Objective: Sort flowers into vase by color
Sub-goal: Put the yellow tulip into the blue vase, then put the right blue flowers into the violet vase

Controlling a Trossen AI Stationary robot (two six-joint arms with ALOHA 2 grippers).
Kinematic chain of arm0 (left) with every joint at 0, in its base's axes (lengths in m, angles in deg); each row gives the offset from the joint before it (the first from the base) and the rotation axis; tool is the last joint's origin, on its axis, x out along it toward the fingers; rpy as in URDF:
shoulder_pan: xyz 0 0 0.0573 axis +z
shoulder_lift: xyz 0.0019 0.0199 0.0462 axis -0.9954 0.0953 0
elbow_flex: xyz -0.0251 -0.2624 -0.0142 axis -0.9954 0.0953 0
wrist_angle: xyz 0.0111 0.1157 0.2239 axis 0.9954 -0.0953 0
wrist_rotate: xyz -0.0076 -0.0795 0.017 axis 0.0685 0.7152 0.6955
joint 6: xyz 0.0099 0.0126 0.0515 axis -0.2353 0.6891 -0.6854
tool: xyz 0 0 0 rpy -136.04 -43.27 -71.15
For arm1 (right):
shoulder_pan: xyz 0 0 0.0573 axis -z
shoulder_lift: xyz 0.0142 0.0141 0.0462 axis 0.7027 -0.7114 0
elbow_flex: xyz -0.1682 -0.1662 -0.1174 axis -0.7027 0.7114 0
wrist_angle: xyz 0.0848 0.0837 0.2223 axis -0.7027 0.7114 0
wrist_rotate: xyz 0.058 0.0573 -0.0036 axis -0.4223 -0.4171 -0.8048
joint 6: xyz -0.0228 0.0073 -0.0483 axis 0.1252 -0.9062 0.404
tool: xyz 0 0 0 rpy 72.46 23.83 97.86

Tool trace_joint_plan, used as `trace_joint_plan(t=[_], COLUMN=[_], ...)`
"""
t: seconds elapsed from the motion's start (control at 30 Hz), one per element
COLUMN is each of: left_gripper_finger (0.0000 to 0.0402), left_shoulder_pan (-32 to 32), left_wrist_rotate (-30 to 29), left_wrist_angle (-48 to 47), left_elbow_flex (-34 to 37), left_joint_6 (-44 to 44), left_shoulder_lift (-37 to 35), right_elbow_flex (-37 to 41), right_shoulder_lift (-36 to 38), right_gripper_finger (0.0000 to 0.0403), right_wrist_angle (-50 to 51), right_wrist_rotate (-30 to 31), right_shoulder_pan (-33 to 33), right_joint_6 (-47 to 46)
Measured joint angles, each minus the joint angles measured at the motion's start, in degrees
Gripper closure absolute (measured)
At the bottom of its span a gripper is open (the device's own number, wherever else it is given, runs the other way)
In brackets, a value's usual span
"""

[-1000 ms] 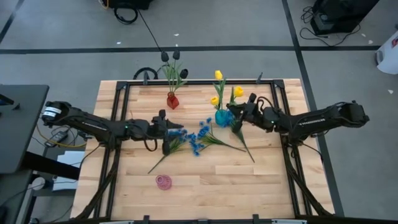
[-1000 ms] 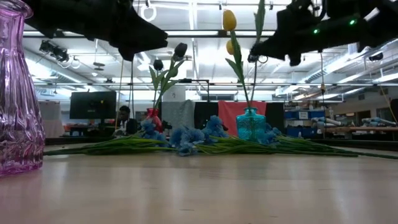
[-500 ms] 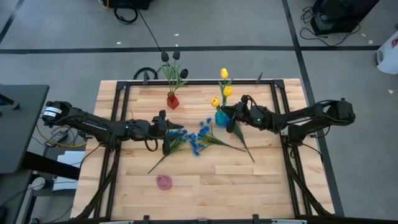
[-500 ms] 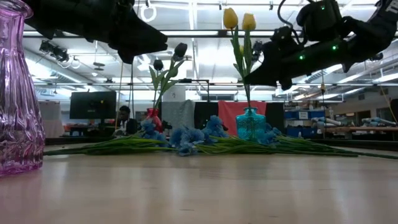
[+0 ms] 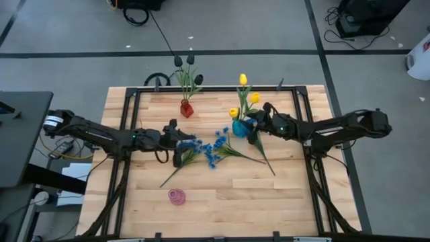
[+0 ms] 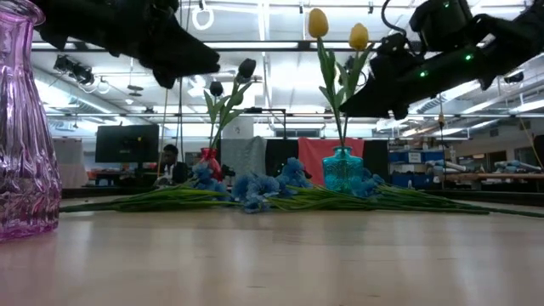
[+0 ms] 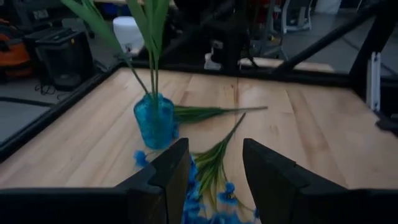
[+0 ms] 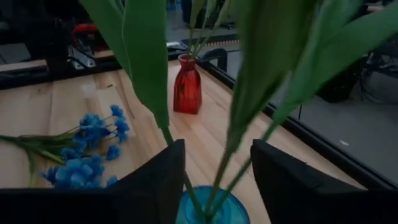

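Observation:
A blue vase [image 5: 240, 126] holds three yellow tulips [image 5: 243, 79], their stems in its mouth. My right gripper [image 8: 217, 146] stands open just above the vase [image 8: 205, 208], on its right side, and the green stems [image 8: 217, 180] rise between its fingers. Blue flowers [image 5: 208, 148] lie flat on the table's middle. My left gripper [image 5: 180, 144] hovers open over their left end, with nothing between its fingers [image 7: 214, 146]. A red vase [image 5: 186, 109] at the far edge holds dark tulips [image 5: 190, 60].
An empty pink vase [image 5: 177, 196] stands near the front edge, left of the middle. A loose green stem [image 5: 265, 156] lies to the right of the blue flowers. Bare wood shows along the near half of the table [image 5: 269, 202]. A black frame rims the table.
My right gripper has gone toward the table's left and down to the blue vase, bringing a yellow tulip whose stem has gone into the vase. That tulip's head, first close beside another one, now leans away from it. My left gripper has kept still.

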Motion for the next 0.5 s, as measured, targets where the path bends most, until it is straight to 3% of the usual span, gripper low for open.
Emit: trace_joint_plan(t=[0.27,0.5], left_gripper_finger=[0.0243,0.0243], left_shoulder_pan=[0.0,0.0], left_wrist_rotate=[0.0,0.9], left_wrist_angle=[-3.3,-4.4], left_elbow_flex=[0.0,0.0], left_joint_6=[4.1,8.2], left_shoulder_lift=[-2.5,-2.5], right_elbow_flex=[0.0,0.0], right_shoulder_lift=[12.0,17.7], right_gripper_finger=[0.0177,0.0171], right_wrist_angle=[11.4,20.9], right_wrist_rotate=[0.0,0.1], right_shoulder_pan=[-0.6,-2.3], right_joint_6=[-0.3,-5.5])
